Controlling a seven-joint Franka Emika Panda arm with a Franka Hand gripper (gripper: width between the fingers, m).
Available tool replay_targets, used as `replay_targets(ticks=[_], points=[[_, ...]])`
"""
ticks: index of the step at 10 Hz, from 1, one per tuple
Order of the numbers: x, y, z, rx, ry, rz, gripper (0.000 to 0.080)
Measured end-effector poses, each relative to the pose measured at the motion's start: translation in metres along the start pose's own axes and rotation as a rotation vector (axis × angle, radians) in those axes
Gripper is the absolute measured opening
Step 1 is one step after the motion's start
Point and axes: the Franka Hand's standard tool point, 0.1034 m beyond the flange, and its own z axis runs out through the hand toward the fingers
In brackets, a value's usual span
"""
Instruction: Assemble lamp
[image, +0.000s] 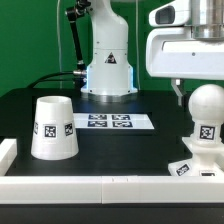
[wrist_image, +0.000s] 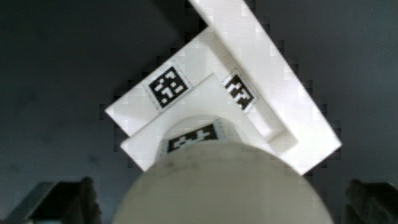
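The round-headed bulb (image: 206, 112) stands upright on the low sloped base (image: 190, 166) at the exterior view's right. The tapered shade (image: 54, 127) stands apart, mouth down, at the exterior view's left. My gripper (image: 198, 92) is straight above the bulb with its jaws open, one on each side of the round head. In the wrist view the bulb (wrist_image: 214, 175) fills the middle, with the tagged base (wrist_image: 178, 88) beneath it. The dark fingers (wrist_image: 64, 203) stand off from the bulb's sides, so my gripper (wrist_image: 217, 205) holds nothing.
The marker board (image: 110, 122) lies flat at the table's middle, in front of the robot's white body (image: 108, 62). A raised white border (image: 100, 186) runs along the near edge and turns up the left side.
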Motion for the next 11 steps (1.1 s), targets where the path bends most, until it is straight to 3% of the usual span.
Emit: replay_targets(ticks=[3, 5, 11], points=[[0.0002, 0.0003, 0.0001, -0.001, 0.000, -0.229, 0.0699], [-0.0005, -0.0001, 0.0005, -0.020, 0.007, -0.507, 0.0699], [0.0065, 0.0005, -0.0003, -0.037, 0.009, -1.026, 0.0699]])
